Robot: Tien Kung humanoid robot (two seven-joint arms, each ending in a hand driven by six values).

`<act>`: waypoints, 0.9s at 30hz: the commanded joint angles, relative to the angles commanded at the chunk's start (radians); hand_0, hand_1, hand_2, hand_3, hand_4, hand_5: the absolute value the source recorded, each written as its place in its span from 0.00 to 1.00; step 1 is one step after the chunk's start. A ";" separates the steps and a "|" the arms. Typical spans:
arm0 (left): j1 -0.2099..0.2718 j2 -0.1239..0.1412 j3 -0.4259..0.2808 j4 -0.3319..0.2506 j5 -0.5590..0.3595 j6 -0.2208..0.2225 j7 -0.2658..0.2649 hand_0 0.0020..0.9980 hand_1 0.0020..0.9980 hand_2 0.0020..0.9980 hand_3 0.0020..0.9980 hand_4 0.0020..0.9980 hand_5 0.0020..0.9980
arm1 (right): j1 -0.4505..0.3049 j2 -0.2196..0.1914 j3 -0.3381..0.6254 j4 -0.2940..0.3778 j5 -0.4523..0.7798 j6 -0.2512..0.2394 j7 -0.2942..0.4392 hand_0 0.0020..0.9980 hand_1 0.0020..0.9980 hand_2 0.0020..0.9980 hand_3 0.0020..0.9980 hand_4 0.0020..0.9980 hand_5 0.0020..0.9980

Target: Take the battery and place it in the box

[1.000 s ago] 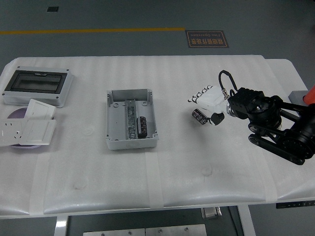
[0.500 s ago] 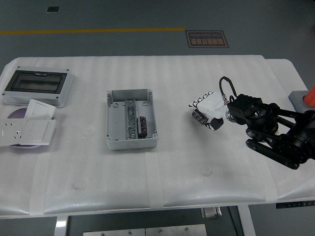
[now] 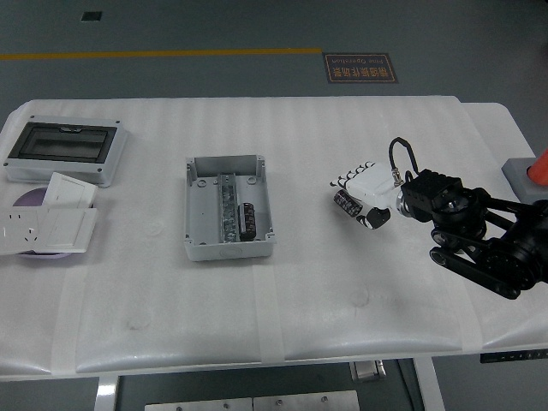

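Over on your far left there's a clear-lid enclosure (image 3: 65, 151), with white socket plates (image 3: 47, 224) stacked just below it on the white table (image 3: 282, 300).

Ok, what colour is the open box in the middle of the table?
Light grey, with dark parts inside; the box shows in the head view, the only one.

The table (image 3: 282, 342) is viewed from high on the robot's side, forward and downward, at some distance; the right hand (image 3: 366, 193) is seen right of centre.
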 joint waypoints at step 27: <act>0.001 0.000 0.000 0.000 -0.005 0.000 -0.001 0.67 0.67 0.62 0.65 0.65 0.30 | 0.006 -0.026 -0.061 0.023 0.067 -0.082 -0.052 0.99 0.83 0.70 0.69 0.34 0.13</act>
